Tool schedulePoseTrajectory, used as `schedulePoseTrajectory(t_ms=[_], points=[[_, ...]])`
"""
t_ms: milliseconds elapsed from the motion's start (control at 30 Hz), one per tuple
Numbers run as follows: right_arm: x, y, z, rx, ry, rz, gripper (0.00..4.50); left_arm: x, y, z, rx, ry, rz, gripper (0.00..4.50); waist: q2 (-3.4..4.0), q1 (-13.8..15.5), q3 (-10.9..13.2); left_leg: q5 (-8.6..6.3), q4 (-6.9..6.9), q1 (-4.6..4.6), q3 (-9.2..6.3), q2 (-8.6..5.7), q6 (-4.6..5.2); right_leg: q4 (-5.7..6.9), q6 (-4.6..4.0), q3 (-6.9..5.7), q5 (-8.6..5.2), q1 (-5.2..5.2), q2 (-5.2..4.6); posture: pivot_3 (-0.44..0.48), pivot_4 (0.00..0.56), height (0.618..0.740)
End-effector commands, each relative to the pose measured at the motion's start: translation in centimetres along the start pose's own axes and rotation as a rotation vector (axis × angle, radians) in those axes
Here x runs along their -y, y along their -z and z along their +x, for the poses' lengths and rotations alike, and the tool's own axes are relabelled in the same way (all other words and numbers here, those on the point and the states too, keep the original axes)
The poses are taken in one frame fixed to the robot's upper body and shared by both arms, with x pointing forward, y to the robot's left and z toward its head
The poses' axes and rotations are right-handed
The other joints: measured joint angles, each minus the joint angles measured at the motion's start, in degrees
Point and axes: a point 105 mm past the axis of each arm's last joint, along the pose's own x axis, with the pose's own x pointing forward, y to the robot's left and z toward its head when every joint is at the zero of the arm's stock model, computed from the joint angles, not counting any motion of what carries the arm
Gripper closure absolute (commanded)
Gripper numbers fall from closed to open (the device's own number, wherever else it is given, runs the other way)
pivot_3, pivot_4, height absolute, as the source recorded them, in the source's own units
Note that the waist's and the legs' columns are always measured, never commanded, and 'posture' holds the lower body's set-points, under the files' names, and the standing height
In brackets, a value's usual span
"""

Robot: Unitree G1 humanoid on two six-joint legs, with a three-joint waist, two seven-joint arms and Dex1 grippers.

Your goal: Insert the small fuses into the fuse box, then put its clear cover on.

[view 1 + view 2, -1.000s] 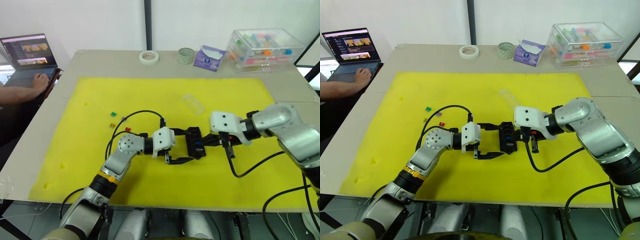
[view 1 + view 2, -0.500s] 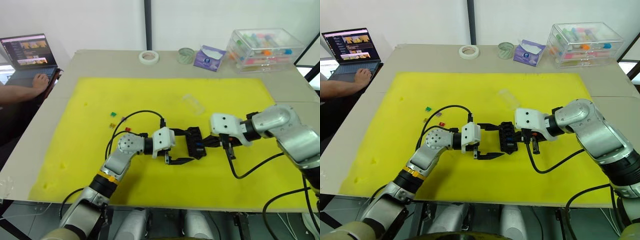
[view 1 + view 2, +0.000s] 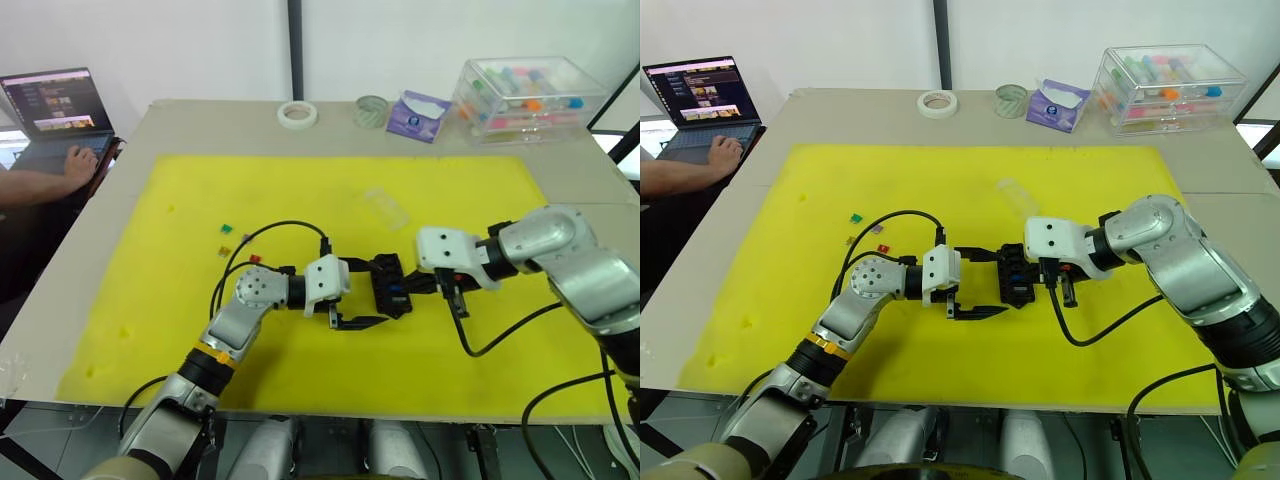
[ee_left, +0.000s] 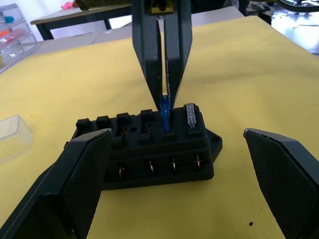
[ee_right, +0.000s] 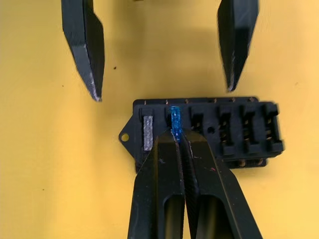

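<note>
The black fuse box lies on the yellow mat, between the two fingers of my open left gripper, which stand apart from its sides. My right gripper is shut on a blue fuse, whose lower end sits in the second slot from one end. A grey fuse sits in the end slot beside it. The clear cover lies on the mat beyond the box. A green fuse, a red fuse and two more small fuses lie loose to the left.
The yellow mat covers most of the table. Along the back edge stand a tape roll, a glass jar, a tissue pack and a large clear storage case. At far left a person's hand rests on a laptop.
My right gripper has edged slightly toward the fuse box with the blue fuse. The left arm and the box have stayed in place.
</note>
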Motion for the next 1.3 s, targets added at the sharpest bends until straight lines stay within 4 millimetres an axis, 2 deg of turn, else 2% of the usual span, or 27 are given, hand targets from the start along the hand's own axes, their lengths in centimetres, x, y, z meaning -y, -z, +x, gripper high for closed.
schedulePoseTrajectory(t_ms=[33, 633, 1300], points=[[0.2, -0.9, -0.3, 0.005, 0.003, -0.041, 4.50, -0.1, -0.7, 0.1, 0.017, 0.000, 0.035, 0.05, 0.00, 0.0, 0.0, 0.00, 0.00, 0.00, 0.00, 0.00, 0.00, 0.00, 0.00, 0.00, 0.00, 0.00, 0.00, 0.000, 0.150, 0.740], [0.1, -0.3, -0.1, -0.006, -0.009, -0.023, 4.50, -0.2, -0.5, 0.0, 0.010, -0.007, 0.033, 0.05, 0.00, 0.0, 0.0, 0.00, 0.02, 0.00, 0.00, 0.00, 0.00, 0.02, 0.00, 0.00, 0.00, 0.00, 0.00, 0.000, 0.150, 0.740], [-0.1, 1.0, 1.3, 0.002, -0.002, 0.051, 4.50, -0.2, -0.4, -0.2, 0.000, -0.004, 0.034, 0.05, -0.02, 0.0, 0.0, 0.00, 0.03, 0.02, 0.00, 0.01, 0.00, 0.04, 0.00, 0.00, 0.00, 0.01, 0.01, 0.000, 0.150, 0.740]])
